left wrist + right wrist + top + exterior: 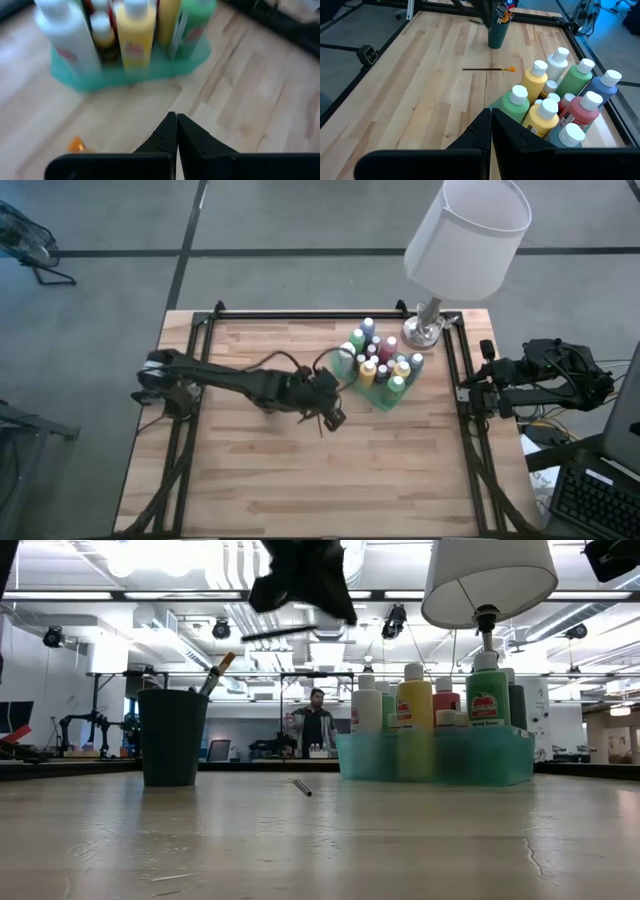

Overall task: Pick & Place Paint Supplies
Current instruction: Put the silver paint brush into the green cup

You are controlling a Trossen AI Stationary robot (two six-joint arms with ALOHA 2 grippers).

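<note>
Looking down on the wooden surface (300, 470), we see this:

Left claw: the left claw (335, 417) hangs above the middle of the surface, a bit toward 4 o'clock from centre. From its wrist camera the two dark fingers (167, 135) are pinched tight together with nothing between them, so clenched and empty.

Right claw: the right claw (491, 120) is clenched too, fingers touching, holding nothing. That arm is parked off the 3 o'clock edge of the surface, looking in over the bottles.

Paint bottles: the paint bottles (380, 360) stand upright and packed together in the translucent green tray (385, 400), up around 1 o'clock from centre. We count green, yellow, red, blue and white ones, all with white caps.

Loose brush: one thin brush (488, 69) with an orange tip lies flat on the bare surface, apart from the tray, between the tray and the cup in the right wrist view.

Cup: the small dark green cup (172, 737) stands upright just at 9 o'clock of the tray, with brush handles (217, 673) poking out the top.

Lamp: a lamp (465, 240) with a white shade stands near the 1 o'clock corner, just beside the tray.

Background: a person (316, 725) shows far off in the room behind, in the low view.
</note>
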